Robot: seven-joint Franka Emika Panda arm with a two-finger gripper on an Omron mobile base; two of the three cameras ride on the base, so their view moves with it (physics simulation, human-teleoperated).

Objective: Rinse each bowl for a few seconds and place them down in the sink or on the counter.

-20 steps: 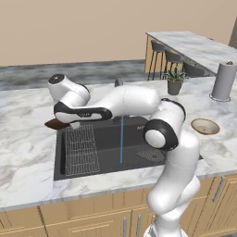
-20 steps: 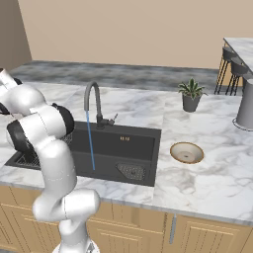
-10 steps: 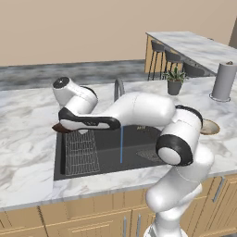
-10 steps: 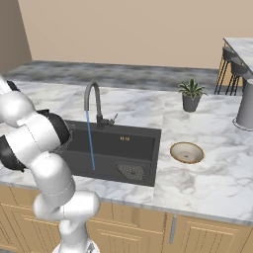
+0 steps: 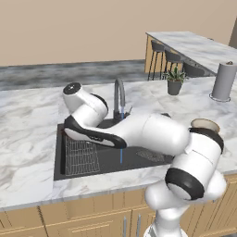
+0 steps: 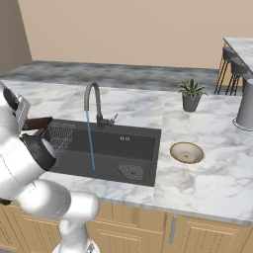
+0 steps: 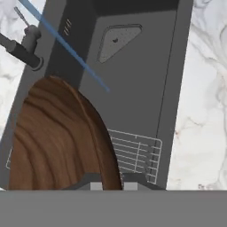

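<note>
No words, brand names, numbers or signs can be read in any of these pictures. Apart from small, blurred pale lettering on the black band of the robot arm, the one thing that looks like a marking is a small row of orange-gold marks on the back inner wall of the sink (image 6: pixel 125 139), right of the middle of the right base view, too small and blurred to make out. In the hand view the same wall shows a few short pale dashes at the upper left of the frame, and these cannot be read either.
</note>
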